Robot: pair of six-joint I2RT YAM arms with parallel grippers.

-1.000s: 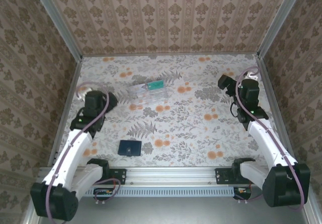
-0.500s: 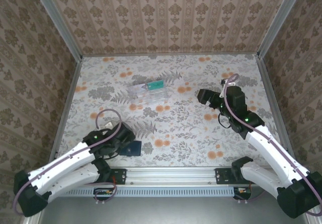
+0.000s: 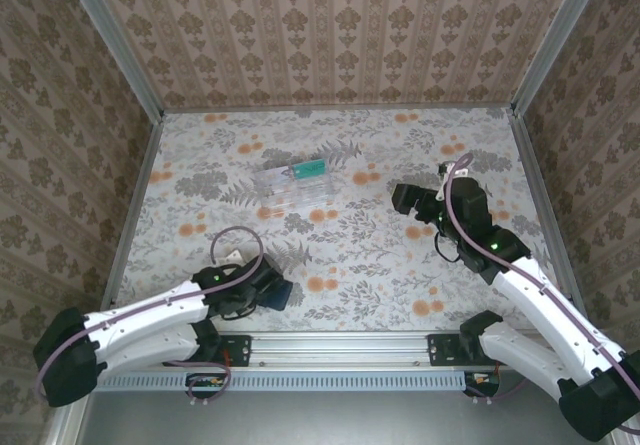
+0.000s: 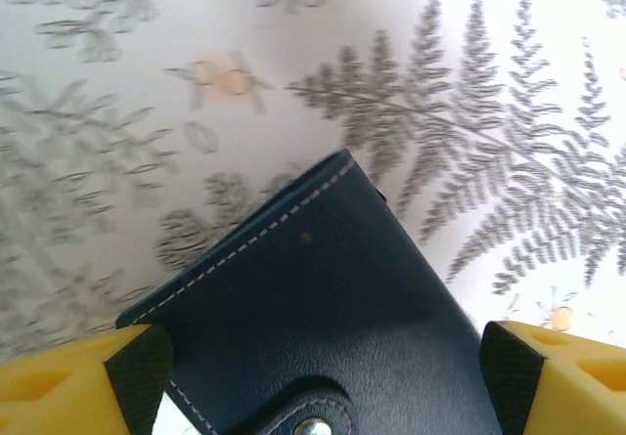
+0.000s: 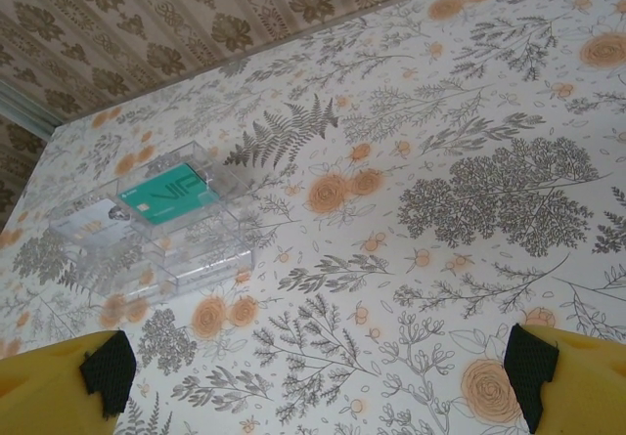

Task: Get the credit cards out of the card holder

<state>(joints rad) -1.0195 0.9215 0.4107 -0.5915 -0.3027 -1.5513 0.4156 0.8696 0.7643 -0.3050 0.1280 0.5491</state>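
Walls with brown damask wallpaper [image 3: 340, 35] close three sides of the workspace. Between them is the table [image 3: 400, 265], covered with a white cloth printed with grey ferns and orange flowers.

The left arm [image 3: 140, 325] lies low along the near edge and reaches to the right. Its left gripper [image 3: 262, 283] is down at the card holder. In the left wrist view the left gripper [image 4: 323, 376] is closed on the holder, with its two yellow fingers one at each side.

The right arm [image 3: 530, 285] bends toward the middle of the table. The right gripper [image 3: 405, 200] hangs above the bare cloth on the right half. In the right wrist view the right gripper [image 5: 320, 374] is spread wide, with nothing between the fingers.

A clear plastic box [image 3: 293, 183] stands on the far middle part of the table, well apart from both grippers.

The card holder [image 3: 280, 293] lies flat on the cloth near the front edge, left of centre, partly under the left gripper. From close, the card holder [image 4: 323, 327] is dark navy with pale stitching along its edge, and it is folded shut. A strap with a metal snap [image 4: 313, 423] is fastened on its top side.

A teal-green credit card [image 3: 308, 170] is at the far end of the clear box. I cannot tell if it lies on the box or inside it.
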